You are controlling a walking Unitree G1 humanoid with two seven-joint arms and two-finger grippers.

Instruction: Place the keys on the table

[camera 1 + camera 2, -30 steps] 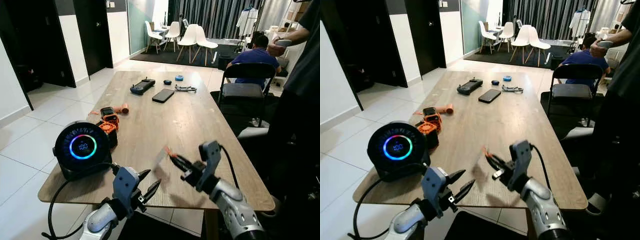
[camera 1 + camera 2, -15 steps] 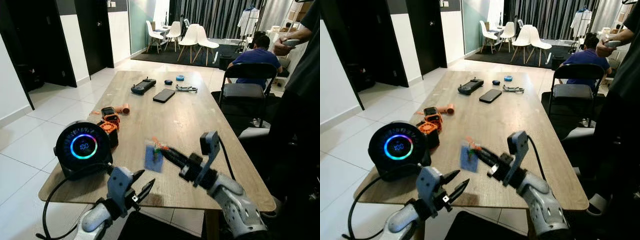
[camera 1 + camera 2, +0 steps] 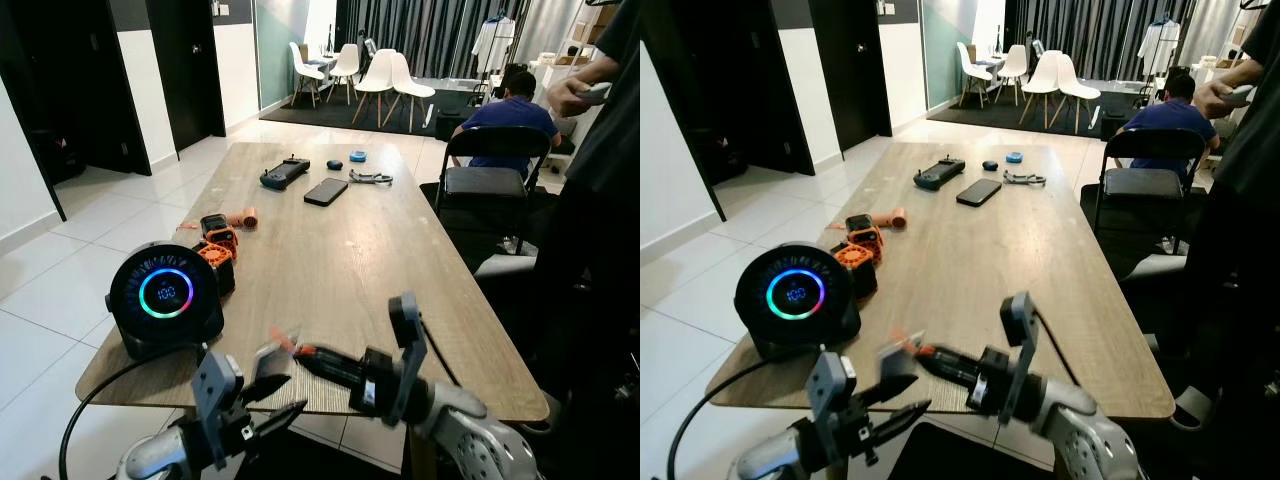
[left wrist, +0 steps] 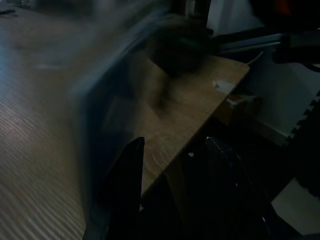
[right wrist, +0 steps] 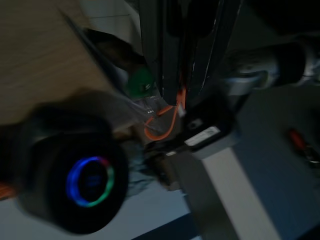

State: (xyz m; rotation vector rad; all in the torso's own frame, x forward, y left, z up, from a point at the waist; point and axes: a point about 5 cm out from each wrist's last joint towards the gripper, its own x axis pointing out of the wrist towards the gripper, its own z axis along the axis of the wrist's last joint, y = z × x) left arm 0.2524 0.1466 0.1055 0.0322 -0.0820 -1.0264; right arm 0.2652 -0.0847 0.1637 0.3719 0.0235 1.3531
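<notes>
The keys [image 3: 273,347] are an orange loop with a flat, blurred tag, hanging just over the near edge of the wooden table [image 3: 350,250]. My right gripper [image 3: 300,352] reaches leftward across that edge and is shut on the orange loop [image 5: 164,116]. My left gripper [image 3: 268,398] sits just below and in front of the keys, with its fingers [image 4: 131,185] open and nothing between them. The tag shows as a blue-grey smear [image 4: 107,130] in the left wrist view.
A round black speaker [image 3: 165,295] with a glowing ring stands at the near left corner. Behind it are orange-black tools [image 3: 218,242], a phone [image 3: 326,190] and a controller [image 3: 284,173]. A black chair [image 3: 490,170] and a standing person [image 3: 600,150] are at the right.
My right gripper has swung left to the table's near edge, carrying the keys with it. My left arm has dropped lower, under the keys.
</notes>
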